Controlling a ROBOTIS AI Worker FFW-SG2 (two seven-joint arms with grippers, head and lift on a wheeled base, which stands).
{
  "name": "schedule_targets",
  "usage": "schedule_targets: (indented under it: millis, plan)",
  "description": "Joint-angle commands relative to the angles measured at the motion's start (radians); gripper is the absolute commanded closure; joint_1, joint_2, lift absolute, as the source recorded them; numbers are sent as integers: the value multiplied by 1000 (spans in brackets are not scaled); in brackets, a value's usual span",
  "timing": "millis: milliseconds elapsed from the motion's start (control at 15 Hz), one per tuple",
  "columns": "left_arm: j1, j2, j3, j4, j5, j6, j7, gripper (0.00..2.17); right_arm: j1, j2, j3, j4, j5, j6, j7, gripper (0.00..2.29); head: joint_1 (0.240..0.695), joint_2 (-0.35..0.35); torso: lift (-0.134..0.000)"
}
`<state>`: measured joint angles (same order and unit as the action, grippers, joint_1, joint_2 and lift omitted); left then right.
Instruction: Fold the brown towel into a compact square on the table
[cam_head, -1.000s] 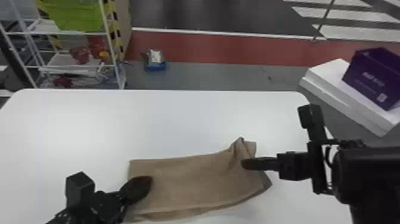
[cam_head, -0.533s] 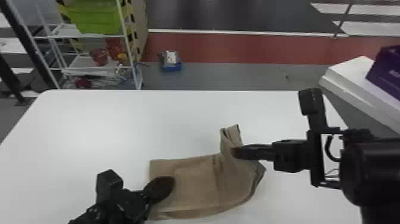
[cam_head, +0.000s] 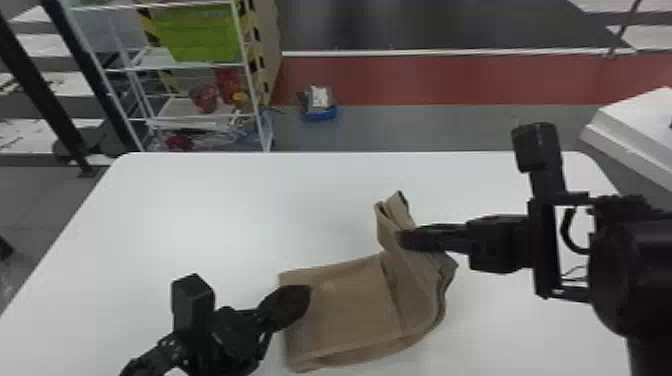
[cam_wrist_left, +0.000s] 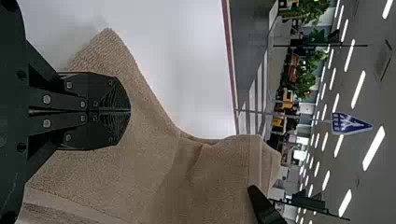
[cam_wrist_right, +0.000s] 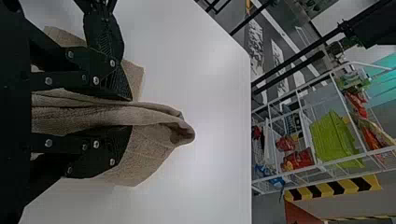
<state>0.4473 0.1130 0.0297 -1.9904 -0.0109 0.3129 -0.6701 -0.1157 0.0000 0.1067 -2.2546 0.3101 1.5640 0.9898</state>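
Read little from the blue-and-white sign (cam_wrist_left: 351, 123) beyond white markings on a blue face, overhead in the left wrist view. In the head view, see a green bin (cam_head: 197, 32) on the white wire rack (cam_head: 249, 75) past the worktop (cam_head: 200, 210), above a red container (cam_head: 205, 97) and something yellow (cam_head: 240, 99). Find a blue tray (cam_head: 320, 114) on the floor beside the rack, holding a white-and-grey packet (cam_head: 320, 96). Find the brown towel (cam_head: 350, 310) on the near part of the worktop, flat toward the left, bunched and raised toward the right. See the left gripper (cam_head: 300, 295) over the flat left end, with closed jaws and nothing visible between them. See the right gripper (cam_head: 406, 240) at the raised end, with jaws parted only by a thick fold of towel and clamped on it.
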Motion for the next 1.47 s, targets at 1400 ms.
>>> schedule_targets:
  millis: [1400]
  plan:
    - [33, -4, 6, 7, -4, 45, -25, 1936, -87, 1, 237, 242, -19, 8, -143, 839, 695, 177, -124]
